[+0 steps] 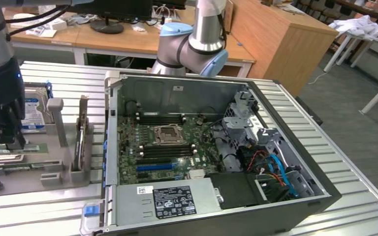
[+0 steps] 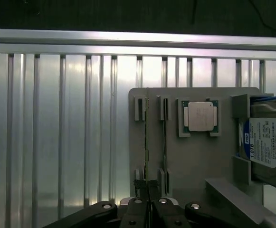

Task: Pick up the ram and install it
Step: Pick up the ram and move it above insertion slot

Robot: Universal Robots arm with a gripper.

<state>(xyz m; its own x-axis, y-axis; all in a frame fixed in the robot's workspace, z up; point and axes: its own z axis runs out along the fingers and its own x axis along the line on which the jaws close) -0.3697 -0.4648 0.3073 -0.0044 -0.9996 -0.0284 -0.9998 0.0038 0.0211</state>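
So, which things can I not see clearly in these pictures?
Wrist view: the ram stands edge-on, its chips hidden.
Wrist view: the gripper is cut off by the picture's edge.
Wrist view: the hard drive is cut off likewise.

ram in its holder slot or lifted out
In the slot: the ram stands on edge between the end brackets of the grey holder, with the gripper shut on one end.

The end effector (image 1: 4, 140) hangs over the grey tray (image 1: 45, 187) (exterior view's left) beside the open case (image 1: 175, 93).
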